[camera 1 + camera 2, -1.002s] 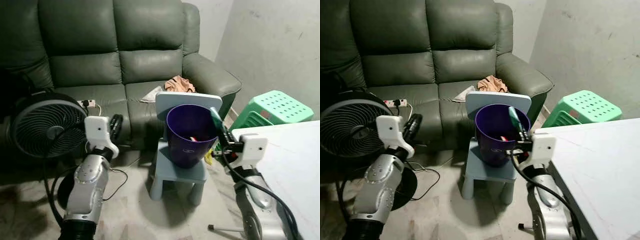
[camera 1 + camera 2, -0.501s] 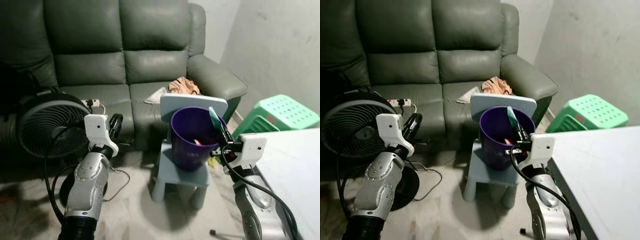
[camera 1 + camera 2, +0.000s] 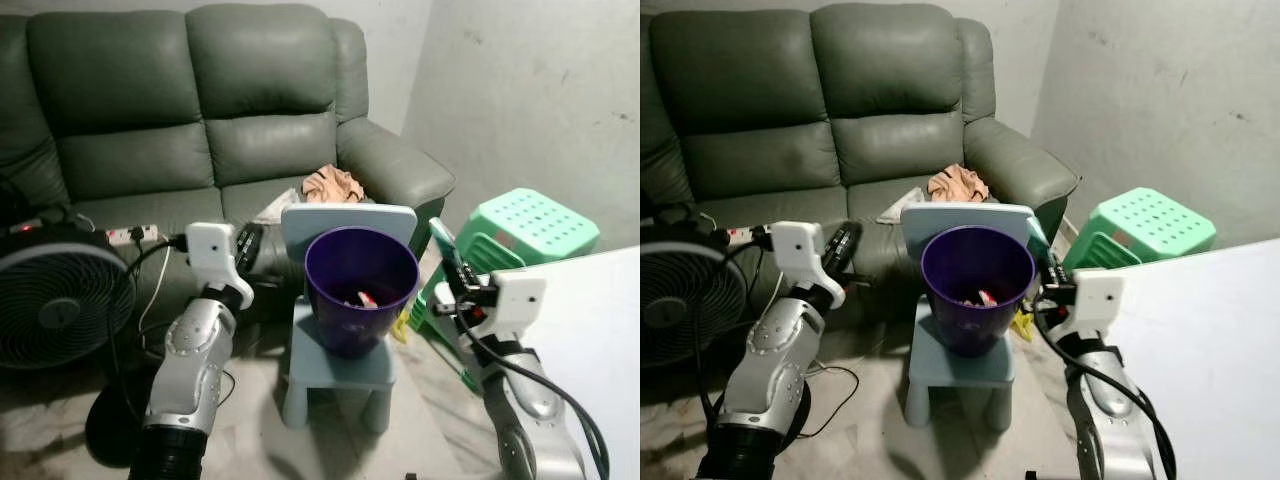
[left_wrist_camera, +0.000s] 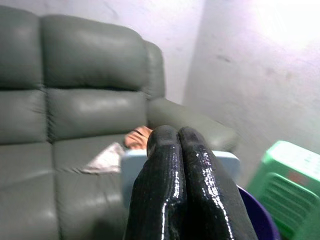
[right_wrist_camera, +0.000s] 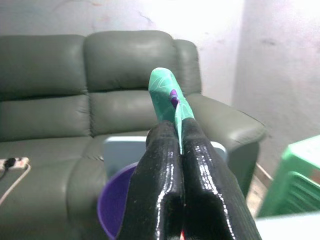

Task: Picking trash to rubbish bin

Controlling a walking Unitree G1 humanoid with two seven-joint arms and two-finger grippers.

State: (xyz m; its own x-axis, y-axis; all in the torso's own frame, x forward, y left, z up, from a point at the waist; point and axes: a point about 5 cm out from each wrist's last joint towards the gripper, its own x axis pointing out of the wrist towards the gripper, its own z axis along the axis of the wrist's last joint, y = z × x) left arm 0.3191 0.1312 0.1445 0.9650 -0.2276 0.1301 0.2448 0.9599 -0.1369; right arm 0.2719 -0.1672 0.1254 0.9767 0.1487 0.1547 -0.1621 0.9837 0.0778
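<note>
Both silver arms were raised forward with elbows bent. The left gripper (image 3: pixel 248 245) pointed ahead, its two long black fingers (image 4: pixel 170 170) pressed flat together with nothing between them. The right gripper (image 3: pixel 452 277) was also lifted, its fingers (image 5: pixel 167 160) clamped on a thin green wrapper (image 5: pixel 167 97) that stuck up past the tips.

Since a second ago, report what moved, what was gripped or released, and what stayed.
The camera shifted. The right gripper with the green wrapper was over the bin's right rim; now it is just right of the bin, wrapper not released. The left gripper stays shut and empty, left of the bin. Bin on the blue chair, sofa, fan and green stool unchanged.
</note>
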